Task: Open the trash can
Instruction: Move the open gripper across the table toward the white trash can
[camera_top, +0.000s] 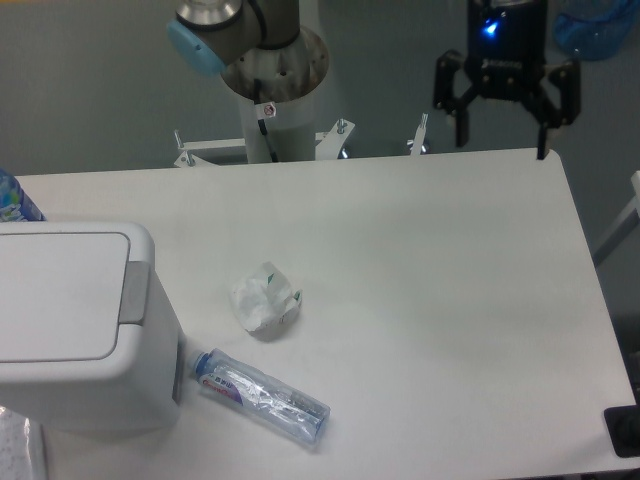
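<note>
The trash can (75, 330) is a large boxy white bin at the left front of the table, partly cut off by the left edge. Its flat white lid (55, 295) lies closed, with a grey hinge strip (136, 292) on its right side. My gripper (502, 135) hangs over the far right edge of the table, far from the bin. Its black fingers (462, 125) are spread wide apart and hold nothing.
A crumpled white paper wad (265, 300) lies right of the bin. A flattened clear plastic bottle (260, 395) lies in front of it, touching the bin's base. The arm's base column (275, 90) stands behind the table's far edge. A blue bottle top (15, 200) shows at far left.
</note>
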